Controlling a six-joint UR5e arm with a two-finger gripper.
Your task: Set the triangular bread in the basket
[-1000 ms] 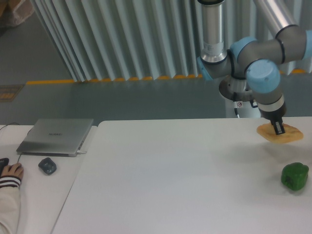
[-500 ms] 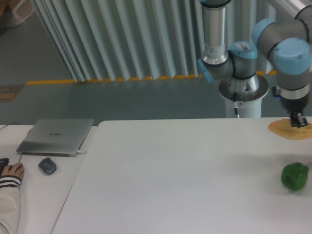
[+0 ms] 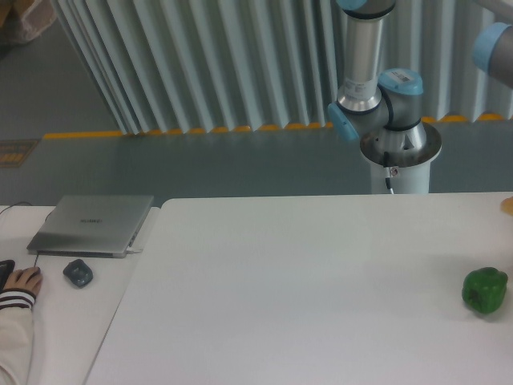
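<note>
The arm's grey-and-blue jointed column [image 3: 377,88] stands behind the far edge of the white table [image 3: 304,289], and that is nearly all of it on show. Only a blue-capped elbow joint [image 3: 495,50] pokes in at the top right corner; everything below it runs off the right edge, gripper included, so whether the jaws are clenched or released I cannot tell.

The flat golden-tan triangular bread [image 3: 508,206] is down to a thin sliver at the right border, level with the table's far right side (just a curved tan edge, nothing more). Whether it is being held or is touching the tabletop is cut off from view too. With the jaws out of sight, places can't be given relative to them; the bread sliver sits right where the arm leaves the picture.

A glossy green bell pepper [image 3: 485,289] rests on the table, nearer to us than the bread and well apart from it. No basket is visible in this view.

Over on the left, a closed silver laptop [image 3: 92,224], a small dark mouse [image 3: 78,273], and a person's hand in a striped cuff [image 3: 19,282], partly cropped.
</note>
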